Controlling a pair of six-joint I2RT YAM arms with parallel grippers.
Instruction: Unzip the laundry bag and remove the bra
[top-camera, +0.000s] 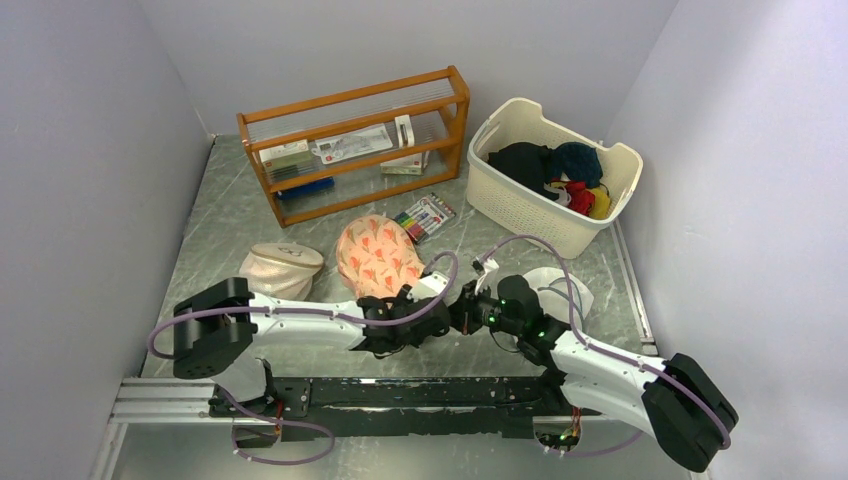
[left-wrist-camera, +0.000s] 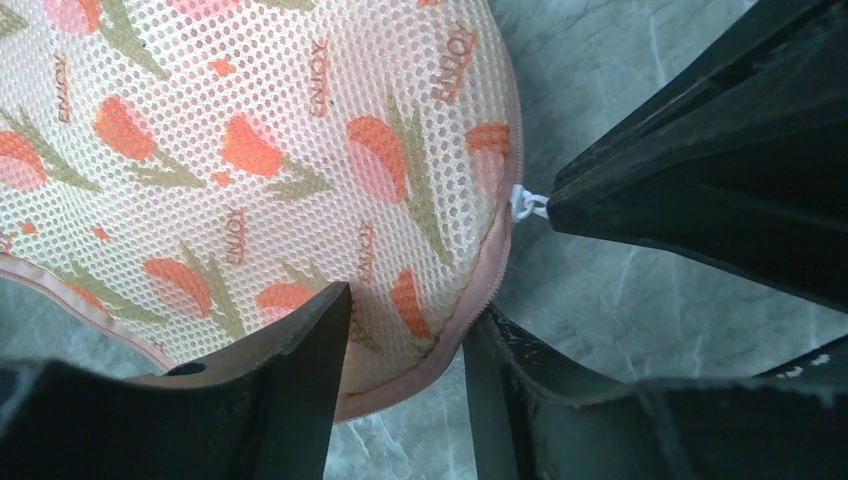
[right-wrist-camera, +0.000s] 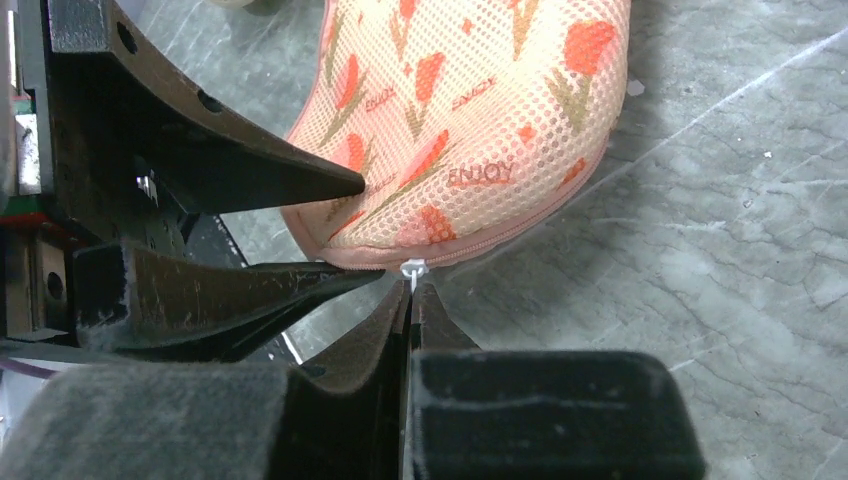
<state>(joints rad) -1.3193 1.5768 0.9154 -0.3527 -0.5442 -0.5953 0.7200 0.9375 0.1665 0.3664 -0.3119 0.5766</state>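
The laundry bag (top-camera: 378, 255), a padded peach mesh pouch printed with orange-red flowers, green leaves and the word ENJOY, lies domed side up mid-way across the grey marbled table (top-camera: 228, 215), its pink edge zip (right-wrist-camera: 505, 236) closed where visible, the small white zip pull (right-wrist-camera: 412, 268) at its near rim.

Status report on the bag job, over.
Left gripper closing on laundry bag end. Right gripper shut on zip pull. Zip closed, bra not visible. Nothing blocking.
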